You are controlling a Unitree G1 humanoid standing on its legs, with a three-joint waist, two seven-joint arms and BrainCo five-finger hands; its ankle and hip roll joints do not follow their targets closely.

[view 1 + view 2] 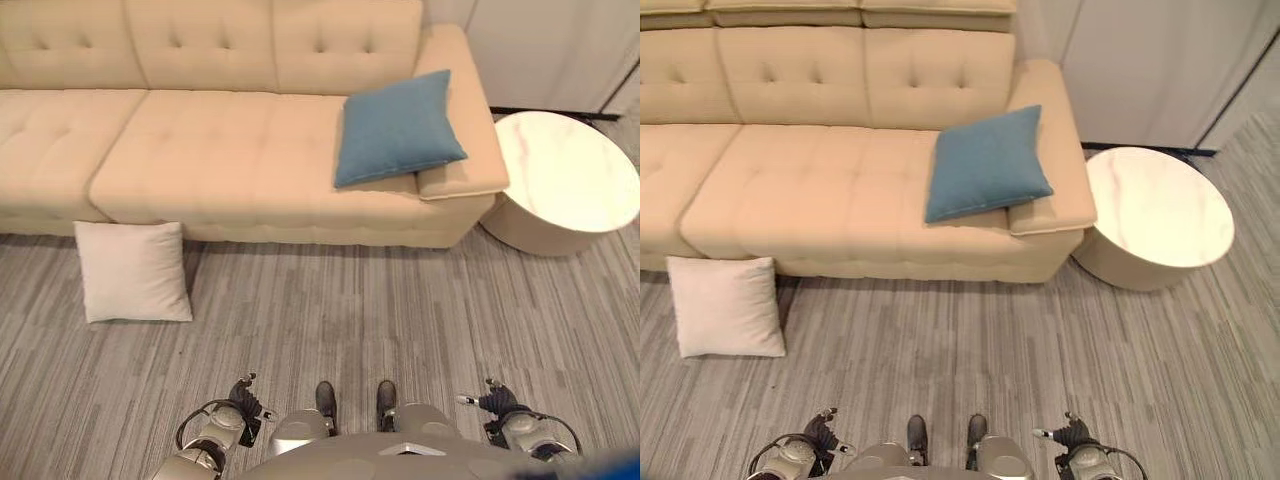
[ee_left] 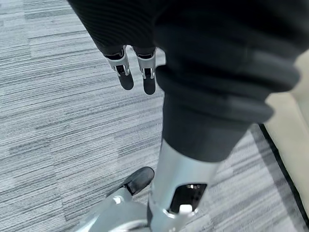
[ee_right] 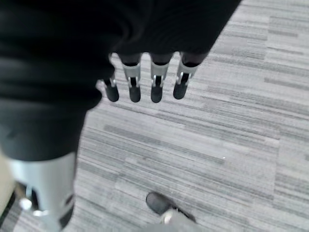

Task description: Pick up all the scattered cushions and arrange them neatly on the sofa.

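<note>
Nearest the robot, both hands hang low at its sides over the grey striped carpet point(image 1: 350, 320), holding nothing. The left hand point(image 2: 137, 72) shows in its own wrist view with its dark-tipped fingers point(image 2: 126, 79) pointing straight down side by side, close together and relaxed, clear of the floor. The right hand point(image 3: 145, 79) shows the same way in its wrist view: its fingers point(image 3: 156, 92) hang straight in an even row, slightly apart from one another, with bare carpet beneath them.

Farther out, on the robot's left, a white cushion point(image 1: 133, 270) stands on the carpet, leaning upright against the front of the beige sofa point(image 1: 200, 150), its top edge touching the sofa's base.

Beyond that, the sofa runs across the view with a tufted seat and back. A blue cushion point(image 1: 396, 127) lies at the sofa's right end, tilted, its lower part on the seat and its right side propped on the armrest point(image 1: 465, 150).

Just beside that armrest, on the robot's right, a round white marble-topped side table point(image 1: 570, 180) stands on the carpet, close to the sofa's end
</note>
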